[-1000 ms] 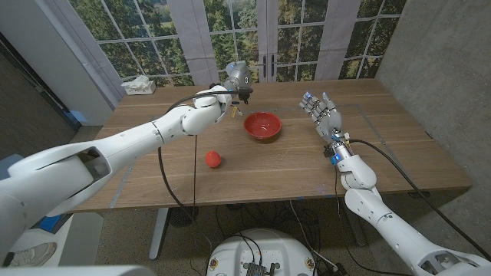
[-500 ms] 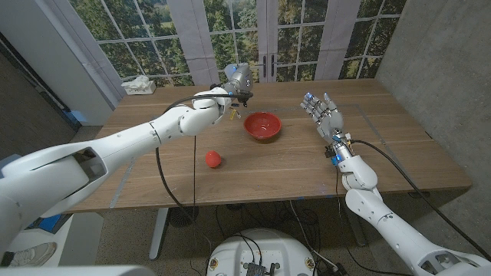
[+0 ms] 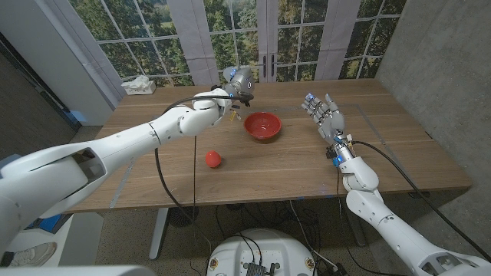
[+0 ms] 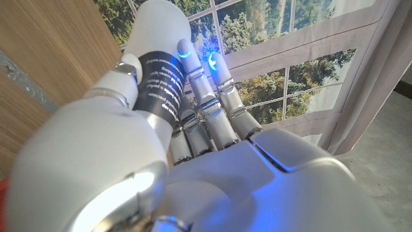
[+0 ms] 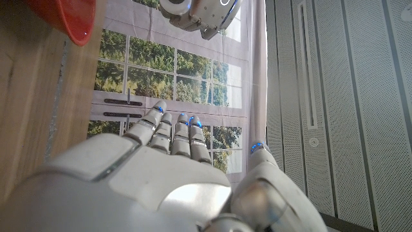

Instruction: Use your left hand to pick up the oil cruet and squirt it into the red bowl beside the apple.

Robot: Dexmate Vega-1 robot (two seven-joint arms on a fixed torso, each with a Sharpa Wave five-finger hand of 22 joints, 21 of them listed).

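Note:
My left hand [image 3: 238,81] hangs above the table just left of the red bowl [image 3: 262,126] and grips the oil cruet [image 3: 234,113]. The fingers hide most of the cruet; the wrist's yellowish wires and dark connector show below them. The left wrist view has the fingers [image 4: 193,96] curled forward. The red apple [image 3: 213,159] lies on the wood nearer to me, left of the bowl. My right hand [image 3: 326,116] stands to the right of the bowl with fingers spread upward, holding nothing. The right wrist view catches the bowl [image 5: 64,19] and the left hand [image 5: 199,14].
A white tissue box [image 3: 138,85] sits at the table's far left corner. Windows and curtains stand behind the far edge. Bare wood [image 3: 399,153] stretches right of my right hand and along the near edge.
My left hand with the cruet has shifted slightly right, toward the bowl. The right hand, bowl and apple have stayed put.

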